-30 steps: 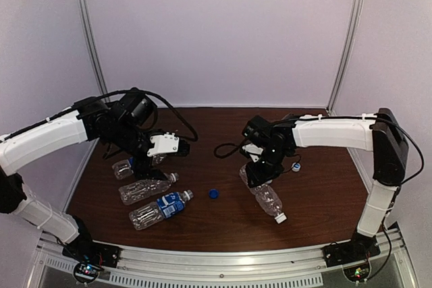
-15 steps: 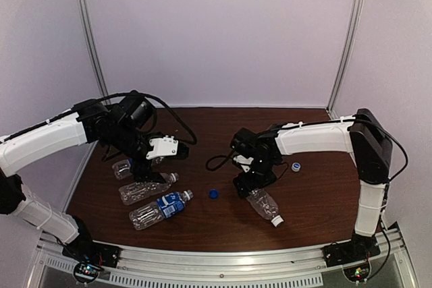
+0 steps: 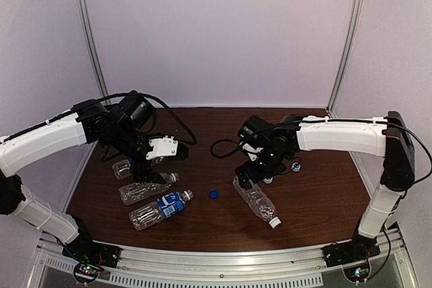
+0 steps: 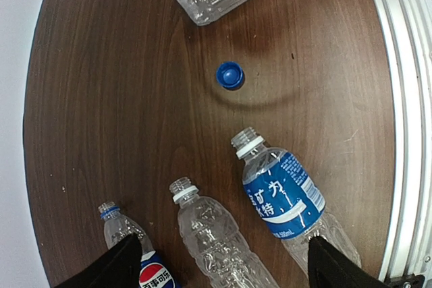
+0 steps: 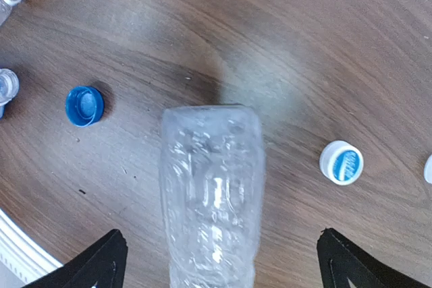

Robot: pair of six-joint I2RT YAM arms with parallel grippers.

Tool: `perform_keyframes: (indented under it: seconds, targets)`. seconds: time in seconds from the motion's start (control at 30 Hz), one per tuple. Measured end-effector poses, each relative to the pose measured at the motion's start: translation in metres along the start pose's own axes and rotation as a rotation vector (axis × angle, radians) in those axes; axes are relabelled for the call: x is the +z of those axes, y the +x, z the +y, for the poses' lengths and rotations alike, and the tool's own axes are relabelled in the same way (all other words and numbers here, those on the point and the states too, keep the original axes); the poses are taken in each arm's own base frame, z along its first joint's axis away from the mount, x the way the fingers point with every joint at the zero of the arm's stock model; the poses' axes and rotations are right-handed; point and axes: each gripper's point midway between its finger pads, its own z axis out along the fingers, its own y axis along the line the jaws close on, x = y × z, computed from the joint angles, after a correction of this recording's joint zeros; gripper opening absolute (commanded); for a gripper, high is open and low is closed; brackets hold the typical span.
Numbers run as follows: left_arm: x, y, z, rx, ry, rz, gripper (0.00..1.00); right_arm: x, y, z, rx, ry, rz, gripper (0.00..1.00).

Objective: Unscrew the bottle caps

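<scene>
Seen from above, you have three bottles lying side by side on the left of the brown table (image 3: 317,200): a Pepsi bottle (image 3: 123,168), an unlabelled bottle (image 3: 142,190) and a blue-labelled bottle (image 3: 160,209). A fourth, a clear bottle (image 3: 258,202), lies right of centre with a white neck end toward the near edge. A dark blue cap (image 3: 213,193) sits between the two groups, and a white cap (image 3: 295,166) lies further right. Your left gripper (image 3: 148,166) hangs over the left-hand bottles. Your right gripper (image 3: 255,177) points down at the clear bottle's base.

In your left wrist view, all three necks below are open and capless. The left fingers (image 4: 108,268) stand wide apart and grip nothing. The dark blue cap lies hollow side up beyond them.

In your right wrist view, the clear bottle's crinkled base lies between the right fingers (image 5: 88,268). They are spread wide and touch neither side of it. The dark blue cap is to its left and the white cap to its right.
</scene>
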Motion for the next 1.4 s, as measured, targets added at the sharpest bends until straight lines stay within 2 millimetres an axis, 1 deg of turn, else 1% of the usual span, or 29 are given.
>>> perform_keyframes:
  seconds: [0.1, 0.17, 0.2, 0.27, 0.4, 0.5, 0.57, 0.67, 0.83, 0.93, 1.03, 1.13, 1.23, 1.4]
  targets:
    - [0.000, 0.000, 0.000, 0.002, 0.002, -0.003, 0.87, -0.030, 0.009, -0.011, 0.039, 0.011, -0.073, 1.00]
    - [0.000, -0.001, -0.001, 0.003, 0.003, -0.004, 0.87, -0.040, 0.022, -0.016, 0.069, -0.001, -0.098, 1.00]
    - [0.000, -0.001, -0.001, 0.004, 0.004, -0.004, 0.87, -0.041, 0.028, -0.017, 0.082, -0.016, -0.104, 1.00]
    - [0.000, -0.001, -0.001, 0.004, 0.005, -0.005, 0.87, -0.038, 0.043, -0.017, 0.117, -0.043, -0.100, 1.00]
    - [0.000, -0.001, -0.001, 0.004, 0.008, -0.008, 0.87, -0.019, 0.074, -0.024, 0.163, -0.024, -0.045, 1.00]
    - [0.000, -0.002, -0.002, 0.004, 0.011, -0.012, 0.87, -0.012, 0.086, -0.027, 0.187, -0.007, -0.017, 1.00]
    - [0.000, -0.002, -0.002, 0.004, 0.013, -0.014, 0.87, -0.011, 0.088, -0.022, 0.189, -0.014, -0.019, 1.00]
    - [0.000, -0.003, -0.003, 0.003, 0.015, -0.015, 0.87, -0.015, 0.083, -0.007, 0.170, -0.045, -0.045, 1.00]
    - [0.000, -0.003, -0.003, 0.003, 0.016, -0.016, 0.87, -0.030, 0.068, 0.031, 0.104, -0.130, -0.119, 1.00]
    - [0.000, -0.003, -0.003, 0.004, 0.016, -0.016, 0.87, -0.032, 0.070, 0.052, 0.069, -0.165, -0.133, 1.00]
    - [0.000, -0.003, -0.003, 0.003, 0.016, -0.016, 0.87, -0.029, 0.079, 0.066, 0.047, -0.175, -0.119, 1.00]
    - [0.000, -0.003, -0.003, 0.003, 0.017, -0.018, 0.87, -0.022, 0.088, 0.073, 0.037, -0.162, -0.094, 1.00]
    - [0.000, -0.003, -0.003, 0.003, 0.018, -0.019, 0.87, -0.009, 0.097, 0.074, 0.026, -0.135, -0.057, 1.00]
    - [0.000, -0.003, -0.003, 0.003, 0.018, -0.019, 0.87, 0.015, 0.114, 0.062, 0.022, -0.061, 0.000, 1.00]
